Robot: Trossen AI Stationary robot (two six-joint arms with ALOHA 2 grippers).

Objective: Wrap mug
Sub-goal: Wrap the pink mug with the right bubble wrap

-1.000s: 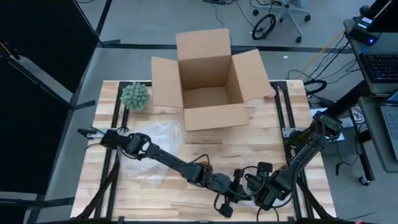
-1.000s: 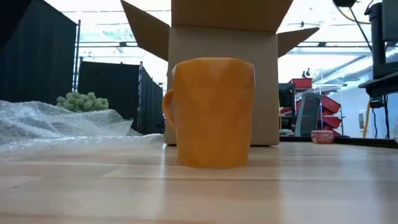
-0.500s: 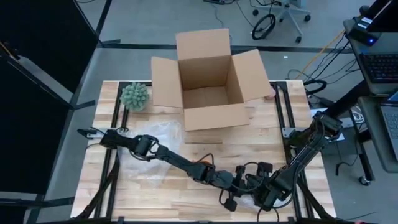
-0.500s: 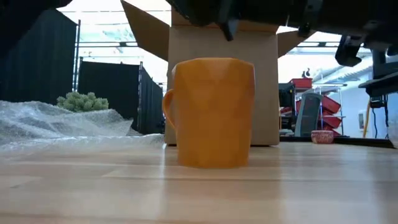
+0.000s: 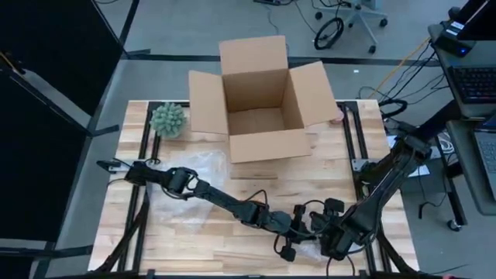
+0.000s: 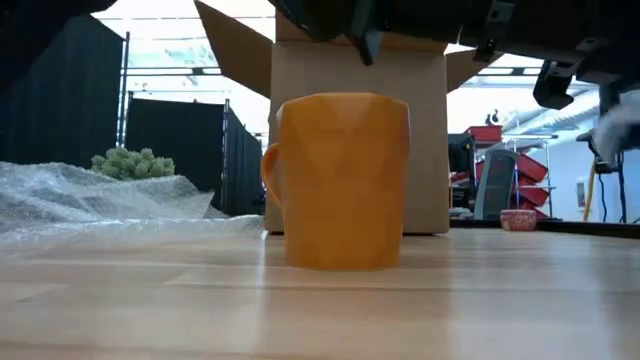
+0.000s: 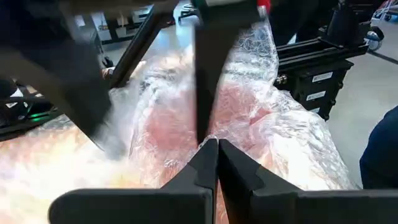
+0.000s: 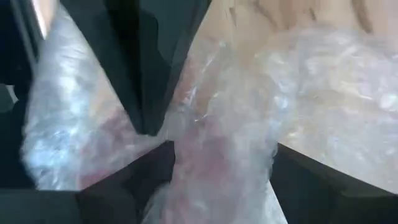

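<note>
Bubble wrap [image 5: 180,180] lies crumpled on the left half of the wooden table [image 5: 341,167] in the high view, and the left arm stretches across it toward the near edge, where the left gripper [image 5: 288,246] and the right gripper [image 5: 335,242] meet close together; I judge they are gathered there to work wrap around the mug, which this view does not show. Beyond them an open cardboard box [image 5: 260,105] stands at the far middle with its flaps spread, and its floor looks bare; a green spiky plant [image 5: 168,119] sits at the far left. The low view sets the orange mug [image 6: 338,180] upright on the bare wood, handle to the picture's left, with no wrap on it yet, the box right behind it, loose wrap off to the left and dark arm parts hanging above. In the left wrist view the left fingers [image 7: 235,169] are pressed together with their tips against a pinkish bundle of wrap; whether any film is caught between them I cannot tell. The right wrist view is filled with wrap close up; the right gripper's state cannot be told from it.
</note>
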